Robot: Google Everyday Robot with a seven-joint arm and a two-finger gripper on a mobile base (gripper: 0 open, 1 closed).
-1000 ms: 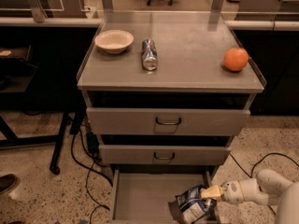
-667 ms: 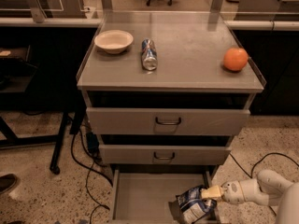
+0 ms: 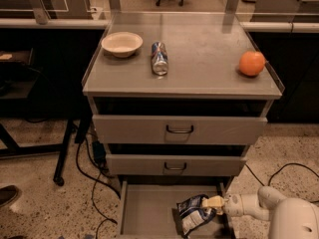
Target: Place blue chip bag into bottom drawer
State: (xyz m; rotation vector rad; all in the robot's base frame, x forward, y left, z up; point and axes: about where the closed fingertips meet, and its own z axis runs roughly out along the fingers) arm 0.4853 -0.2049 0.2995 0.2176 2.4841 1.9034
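Note:
The blue chip bag (image 3: 193, 213) is a crumpled dark blue foil bag with white patches. It hangs over the open bottom drawer (image 3: 144, 210), at its right side, above the grey floor. My gripper (image 3: 214, 203) comes in from the right on a white arm and its pale fingers are closed on the bag's upper right edge. The two upper drawers with dark wire handles stand slightly open above.
On the cabinet top sit a white bowl (image 3: 121, 43), a blue-and-silver can (image 3: 159, 58) lying on its side, and an orange (image 3: 251, 63). Black cables (image 3: 87, 178) trail on the speckled floor to the left. A dark table leg (image 3: 62, 156) stands left of the cabinet.

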